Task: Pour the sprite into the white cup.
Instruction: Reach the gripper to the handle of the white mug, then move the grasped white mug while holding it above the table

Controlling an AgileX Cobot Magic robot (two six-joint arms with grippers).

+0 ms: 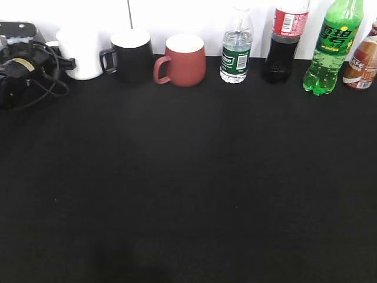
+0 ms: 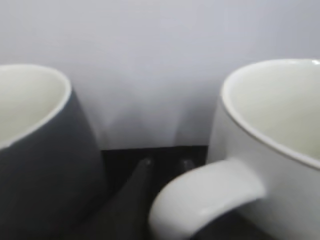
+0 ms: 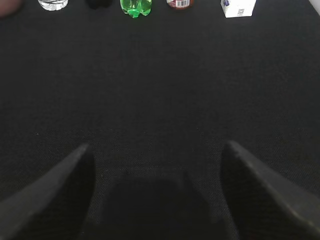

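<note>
My left pincer (image 1: 68,62) is at the far left of the tabletop (image 1: 188,194), right at the white cup (image 1: 82,54). In my left wrist view the white cup (image 2: 270,145) fills the right half, its loop handle low in the middle, and a dark mug (image 2: 40,160) fills the left half. Two dark tips show low between them, beside the handle, and this pincer is open only a little, but I cannot tell if it grips the handle.

My right pincer (image 3: 155,195) hangs over bare black cloth. Its two fingers (image 3: 55,195) stand wide apart and nothing is between them.

The sprite (image 1: 331,50) stands upright in the back row, at about 1 o'clock from the tabletop middle, well apart from the white cup. Just at its 9 o'clock is the cola bottle (image 1: 284,40), then the water bottle (image 1: 237,47). At its 3 o'clock a brown bottle (image 1: 362,62) stands close to it. In the right wrist view the sprite (image 3: 135,7) is at 12 o'clock, far from my fingers.

The red mug (image 1: 182,60) and the black mug (image 1: 129,54) stand between the water bottle and the white cup.
</note>
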